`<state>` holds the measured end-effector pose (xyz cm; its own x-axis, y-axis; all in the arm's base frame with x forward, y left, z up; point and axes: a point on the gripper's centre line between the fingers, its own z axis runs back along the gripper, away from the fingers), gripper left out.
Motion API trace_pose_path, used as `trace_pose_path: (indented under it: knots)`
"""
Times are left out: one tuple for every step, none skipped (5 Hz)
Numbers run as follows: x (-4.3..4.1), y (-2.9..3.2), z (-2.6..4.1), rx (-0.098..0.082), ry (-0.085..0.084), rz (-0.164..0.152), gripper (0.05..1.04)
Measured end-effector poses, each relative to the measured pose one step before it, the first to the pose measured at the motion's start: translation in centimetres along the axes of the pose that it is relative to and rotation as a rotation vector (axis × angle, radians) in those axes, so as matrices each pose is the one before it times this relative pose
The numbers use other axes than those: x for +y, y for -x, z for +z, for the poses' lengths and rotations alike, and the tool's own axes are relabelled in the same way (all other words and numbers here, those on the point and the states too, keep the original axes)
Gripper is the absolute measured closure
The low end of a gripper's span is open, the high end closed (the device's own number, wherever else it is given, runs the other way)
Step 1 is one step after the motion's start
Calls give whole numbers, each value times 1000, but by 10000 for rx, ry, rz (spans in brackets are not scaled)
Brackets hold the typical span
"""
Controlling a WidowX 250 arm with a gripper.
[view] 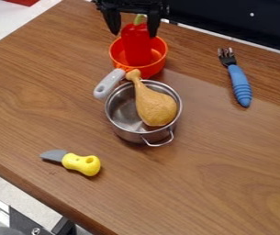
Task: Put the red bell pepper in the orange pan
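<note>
The shiny round steel pot (128,131) cradles a smooth tan toy drumstick (155,108), its narrow end over the rim. Behind the pot, a glossy red pepper (137,46) stands in an orange plastic bowl (159,64), the black gripper (133,35) above it, fingers parted; right of the pot lies a ribbed blue-handled fork (238,82).

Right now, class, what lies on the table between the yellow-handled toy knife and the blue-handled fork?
The camera view shows a silver metal pot between the knife and fork, with a light-brown toy drumstick in it.
</note>
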<state>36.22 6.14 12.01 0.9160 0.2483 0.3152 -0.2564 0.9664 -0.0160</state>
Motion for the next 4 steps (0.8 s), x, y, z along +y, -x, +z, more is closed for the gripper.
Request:
trace_pose_path:
  knots:
    - [-149,610,2736,-189,378,-394,101]
    - [-764,2234,1098,336,420,-639,100]
    - [-1369,1658,315,312,152,-736,100]
    - [-2130,1028,-942,317,121,-924,100]
